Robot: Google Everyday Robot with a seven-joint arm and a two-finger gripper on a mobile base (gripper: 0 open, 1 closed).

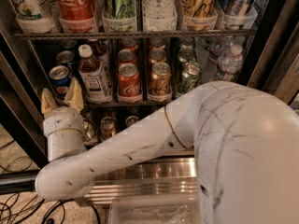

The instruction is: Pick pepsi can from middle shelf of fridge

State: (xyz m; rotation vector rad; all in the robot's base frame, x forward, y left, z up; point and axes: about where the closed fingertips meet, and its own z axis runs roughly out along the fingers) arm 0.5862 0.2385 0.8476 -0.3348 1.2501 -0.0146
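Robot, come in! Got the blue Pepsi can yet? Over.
Gripper open, at the middle shelf front. Pepsi can not held, just behind gripper. Bottle close beside can.

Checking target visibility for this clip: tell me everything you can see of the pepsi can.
The pepsi can is a short blue can, aluminium by its look, with a silver top and part of a round logo showing. It stands upright at the front left of the middle shelf, beside a labelled bottle. The end effector sits before its base, tan fingers open either side; contact cannot be told.
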